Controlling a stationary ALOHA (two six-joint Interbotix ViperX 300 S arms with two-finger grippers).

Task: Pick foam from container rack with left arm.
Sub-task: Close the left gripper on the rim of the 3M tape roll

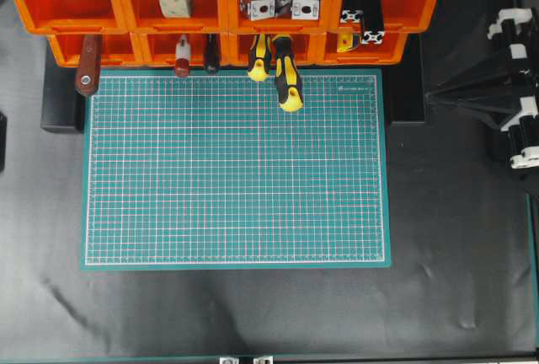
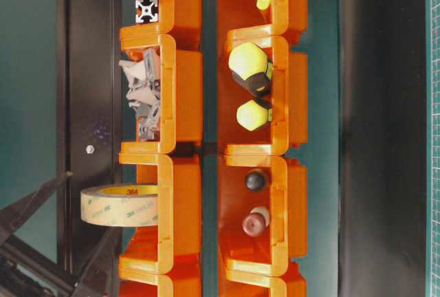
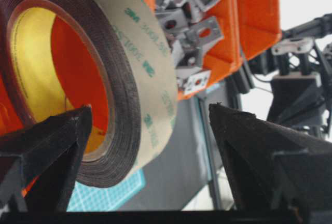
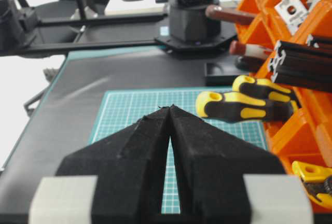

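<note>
The overhead view looks straight down on the green cutting mat (image 1: 236, 166), the orange container rack (image 1: 223, 10) along its top edge. The table-level view sits close to the rack (image 2: 185, 125) and is turned sideways, so the bins stack vertically. The left wrist view looks out between its own finger pads (image 3: 49, 151), very near the foam (image 3: 98, 79) at left. The right wrist view looks low along the mat (image 4: 140, 110), the rack (image 4: 295, 53) at right. All four views share the rack.
</note>
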